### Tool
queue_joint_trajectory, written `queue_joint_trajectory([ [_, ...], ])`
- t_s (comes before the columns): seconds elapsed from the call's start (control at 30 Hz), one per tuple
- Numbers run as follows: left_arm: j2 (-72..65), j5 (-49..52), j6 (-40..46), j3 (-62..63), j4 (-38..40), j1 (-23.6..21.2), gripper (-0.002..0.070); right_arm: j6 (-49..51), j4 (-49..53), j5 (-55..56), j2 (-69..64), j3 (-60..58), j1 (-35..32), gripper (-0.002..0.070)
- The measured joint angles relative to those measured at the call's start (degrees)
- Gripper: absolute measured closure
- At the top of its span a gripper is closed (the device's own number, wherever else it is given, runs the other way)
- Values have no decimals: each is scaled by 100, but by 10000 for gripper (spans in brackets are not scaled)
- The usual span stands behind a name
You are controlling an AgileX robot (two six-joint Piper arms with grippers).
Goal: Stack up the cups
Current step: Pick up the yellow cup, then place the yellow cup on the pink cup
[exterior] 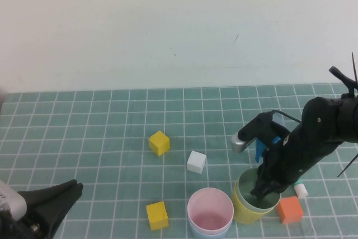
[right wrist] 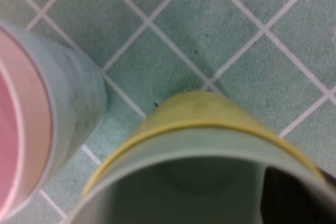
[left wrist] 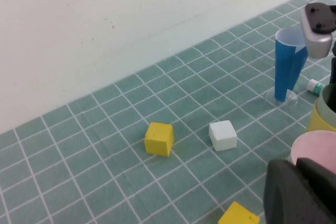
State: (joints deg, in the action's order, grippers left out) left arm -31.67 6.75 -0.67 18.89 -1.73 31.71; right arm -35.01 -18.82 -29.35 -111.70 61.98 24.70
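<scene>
From above, the right gripper dips into the sage green cup, nested in the yellow cup; whether its fingers grip the rim, I cannot tell. Just left, the pink cup sits inside the light blue cup. The left gripper waits near-left, fingers together, empty. Left wrist view: a bright-blue cup (narrow, standing upright). Right wrist view: green within yellow, touching nothing beside.
</scene>
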Motion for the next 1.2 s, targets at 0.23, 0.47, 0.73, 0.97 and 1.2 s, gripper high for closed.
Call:
queue_joint_trajectory([
  [0.23,0,0,0,0,0,0,677,-295,9,-456,13,236,0,640],
  [0.47,0,0,0,0,0,0,677,-465,226,-1264,353,1058,0,641],
  [0.73,0,0,0,0,-37,0,677,-662,-30,-2006,594,1938,38,642],
  [0.97,0,0,0,0,-37,0,677,-1160,-449,-2661,606,2080,536,642],
  [1.2,0,4,0,0,-37,0,677,-1238,-215,-3037,606,2089,1076,642],
])
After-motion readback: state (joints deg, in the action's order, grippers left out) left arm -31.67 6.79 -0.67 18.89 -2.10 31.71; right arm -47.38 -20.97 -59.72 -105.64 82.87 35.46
